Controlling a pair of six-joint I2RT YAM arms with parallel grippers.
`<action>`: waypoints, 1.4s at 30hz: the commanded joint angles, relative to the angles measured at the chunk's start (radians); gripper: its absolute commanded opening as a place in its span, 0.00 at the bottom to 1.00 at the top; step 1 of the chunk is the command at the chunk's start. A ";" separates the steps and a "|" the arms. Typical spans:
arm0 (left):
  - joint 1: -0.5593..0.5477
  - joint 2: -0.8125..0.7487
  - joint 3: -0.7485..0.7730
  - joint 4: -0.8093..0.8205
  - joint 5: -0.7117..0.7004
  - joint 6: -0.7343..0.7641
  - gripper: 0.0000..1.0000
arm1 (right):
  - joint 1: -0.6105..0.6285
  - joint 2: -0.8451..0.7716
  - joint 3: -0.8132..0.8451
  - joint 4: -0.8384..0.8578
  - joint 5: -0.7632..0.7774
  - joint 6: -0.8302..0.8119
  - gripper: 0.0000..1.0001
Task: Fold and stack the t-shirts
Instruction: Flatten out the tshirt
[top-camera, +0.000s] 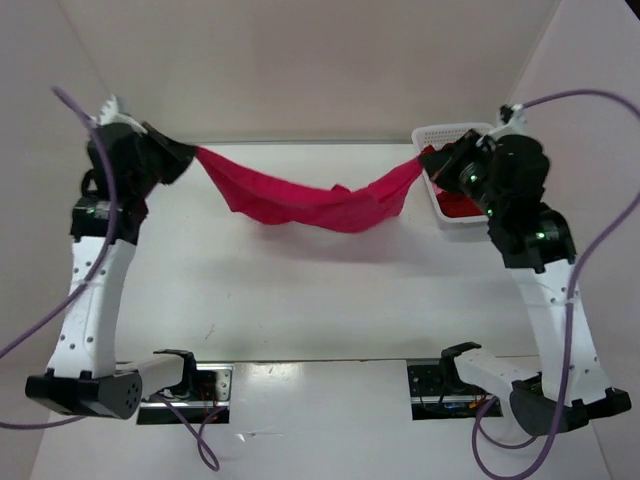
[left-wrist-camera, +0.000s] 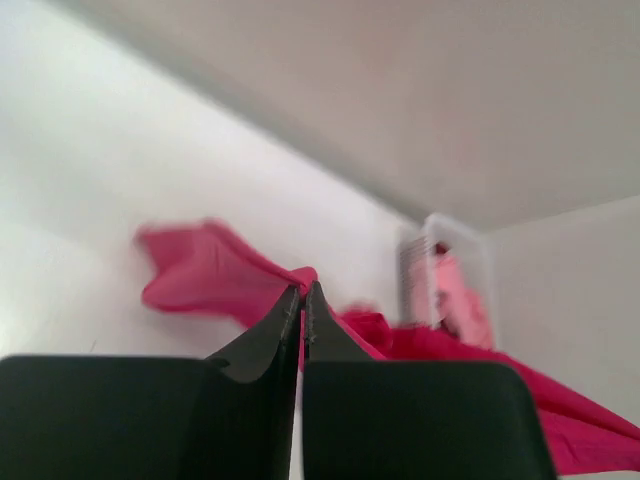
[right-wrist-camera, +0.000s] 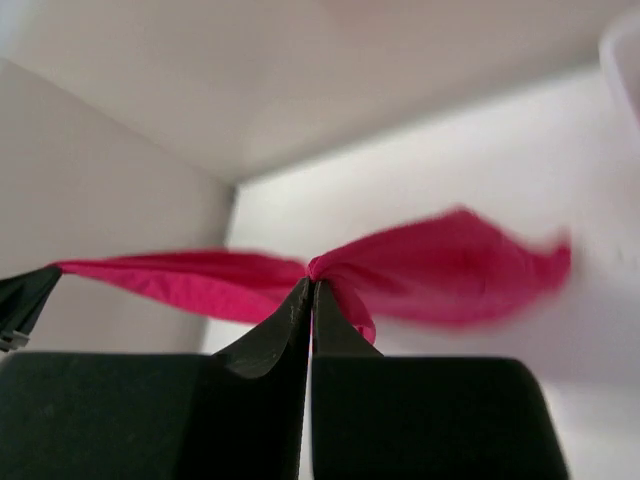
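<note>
The bright magenta-pink t-shirt (top-camera: 310, 200) hangs stretched in the air between my two grippers, sagging in the middle above the table. My left gripper (top-camera: 190, 155) is shut on its left end; the left wrist view shows cloth (left-wrist-camera: 200, 275) pinched at the closed fingertips (left-wrist-camera: 303, 292). My right gripper (top-camera: 432, 160) is shut on its right end; in the right wrist view the shirt (right-wrist-camera: 440, 270) bunches at the closed tips (right-wrist-camera: 311, 288). A light pink t-shirt (left-wrist-camera: 455, 295) and a dark red one (top-camera: 458, 205) lie in the basket.
A white perforated basket (top-camera: 447, 132) stands at the back right, just behind my right gripper. The white table (top-camera: 320, 300) lies under the hanging shirt. Walls close in at the back and both sides.
</note>
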 joint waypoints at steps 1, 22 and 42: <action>0.030 -0.016 0.226 -0.092 -0.005 0.066 0.00 | 0.013 0.044 0.284 -0.058 0.099 -0.078 0.00; 0.184 0.281 0.244 0.014 0.056 0.088 0.00 | -0.073 0.636 0.708 0.025 -0.071 -0.165 0.00; 0.309 0.383 0.603 -0.011 0.150 0.074 0.00 | -0.095 0.563 0.811 0.070 -0.059 -0.130 0.00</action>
